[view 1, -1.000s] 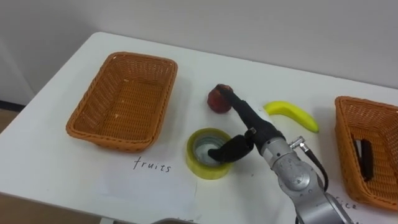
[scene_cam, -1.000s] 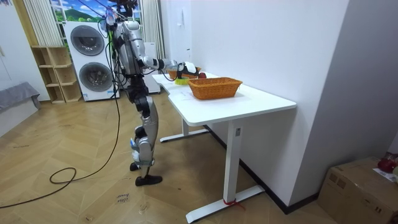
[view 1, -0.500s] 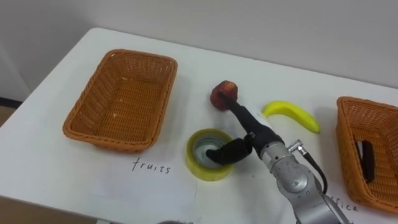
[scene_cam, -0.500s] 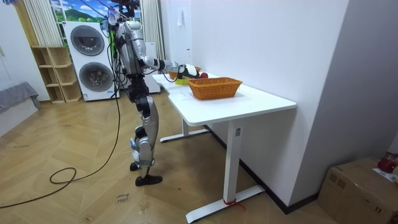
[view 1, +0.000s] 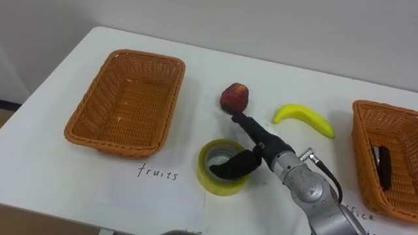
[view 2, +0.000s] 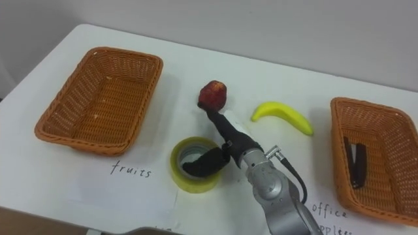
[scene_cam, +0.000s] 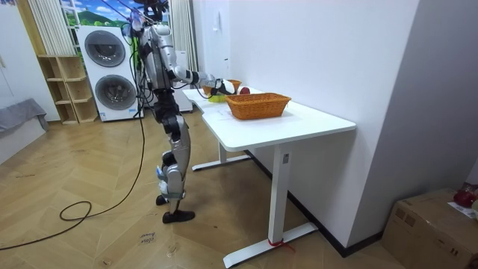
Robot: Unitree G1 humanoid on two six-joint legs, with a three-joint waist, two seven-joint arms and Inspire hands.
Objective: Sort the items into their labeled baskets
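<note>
A yellow tape roll lies flat on the white table, in front of me. My right hand comes in from the lower right; its dark thumb sits inside the roll's hole and its straight fingers run over the far rim, open around the wall. Just beyond the fingertips, not touching them, stands a red apple. To its right lies a yellow banana. On the left stands an empty wicker basket. The wicker basket at the right edge holds a dark office item.
Handwritten paper labels lie in front of each basket, near the table's front edge. In the room view the robot stands at the long table's far end, with washing machines behind it and a wall along the table's other side.
My right hand has come down a little. The tape roll has shifted slightly nearer and to the right with it. The camera has shifted a little.
</note>
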